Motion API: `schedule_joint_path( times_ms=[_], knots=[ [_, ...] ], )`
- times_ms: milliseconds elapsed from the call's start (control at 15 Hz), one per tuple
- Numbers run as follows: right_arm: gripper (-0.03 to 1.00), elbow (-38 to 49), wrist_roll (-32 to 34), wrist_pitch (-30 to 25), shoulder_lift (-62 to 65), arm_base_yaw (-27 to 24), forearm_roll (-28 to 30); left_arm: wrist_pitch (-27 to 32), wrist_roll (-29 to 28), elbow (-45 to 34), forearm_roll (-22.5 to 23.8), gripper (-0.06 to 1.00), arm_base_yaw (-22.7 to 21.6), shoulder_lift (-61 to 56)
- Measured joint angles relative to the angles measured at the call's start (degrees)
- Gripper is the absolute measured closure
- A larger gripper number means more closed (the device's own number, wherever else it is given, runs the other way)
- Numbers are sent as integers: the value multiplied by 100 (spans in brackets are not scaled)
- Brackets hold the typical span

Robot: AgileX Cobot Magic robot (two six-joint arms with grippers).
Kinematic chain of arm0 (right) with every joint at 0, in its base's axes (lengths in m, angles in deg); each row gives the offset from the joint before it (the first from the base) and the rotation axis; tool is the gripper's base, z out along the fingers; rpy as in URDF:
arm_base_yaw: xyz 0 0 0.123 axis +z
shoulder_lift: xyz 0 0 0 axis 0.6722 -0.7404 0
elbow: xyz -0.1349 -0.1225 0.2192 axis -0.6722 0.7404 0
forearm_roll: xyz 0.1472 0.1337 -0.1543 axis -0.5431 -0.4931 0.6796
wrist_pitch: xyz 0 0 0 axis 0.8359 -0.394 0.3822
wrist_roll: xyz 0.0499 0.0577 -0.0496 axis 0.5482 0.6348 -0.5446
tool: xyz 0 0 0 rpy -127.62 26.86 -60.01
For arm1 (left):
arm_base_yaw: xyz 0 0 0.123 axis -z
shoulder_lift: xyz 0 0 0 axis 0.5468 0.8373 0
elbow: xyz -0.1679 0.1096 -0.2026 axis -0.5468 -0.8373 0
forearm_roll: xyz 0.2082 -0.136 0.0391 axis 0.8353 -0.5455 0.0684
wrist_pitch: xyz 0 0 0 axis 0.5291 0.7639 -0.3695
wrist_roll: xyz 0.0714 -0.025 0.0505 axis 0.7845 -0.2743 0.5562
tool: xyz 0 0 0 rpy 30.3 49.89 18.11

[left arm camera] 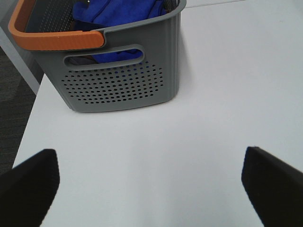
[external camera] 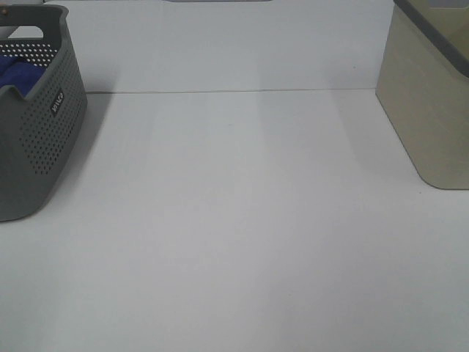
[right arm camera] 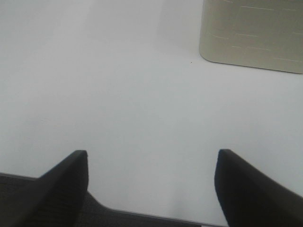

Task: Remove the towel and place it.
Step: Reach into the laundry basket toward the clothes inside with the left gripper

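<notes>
The blue towel (external camera: 16,75) lies bunched inside the grey perforated basket (external camera: 44,139) at the table's left edge. In the left wrist view the towel (left arm camera: 120,12) fills the basket (left arm camera: 118,85), which has an orange handle (left arm camera: 52,40). My left gripper (left arm camera: 151,182) is open over bare white table, short of the basket, with nothing between its fingers (left arm camera: 28,184). My right gripper (right arm camera: 151,184) is open too, hanging over the table's near edge with nothing held. Neither arm shows in the exterior high view.
A beige bin (external camera: 432,95) stands at the right, also in the right wrist view as the beige bin (right arm camera: 253,33). White table (external camera: 234,220) spans between the basket and the bin. Dark floor (left arm camera: 12,94) lies beyond the table's edge beside the basket.
</notes>
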Motion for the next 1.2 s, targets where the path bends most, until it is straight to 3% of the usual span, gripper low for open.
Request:
schedule_joint_path(
  times_ms=[1200],
  knots=[
    [24,11,0,0,0,0,-6,0,6,0,0,-5,0,0]
  ],
)
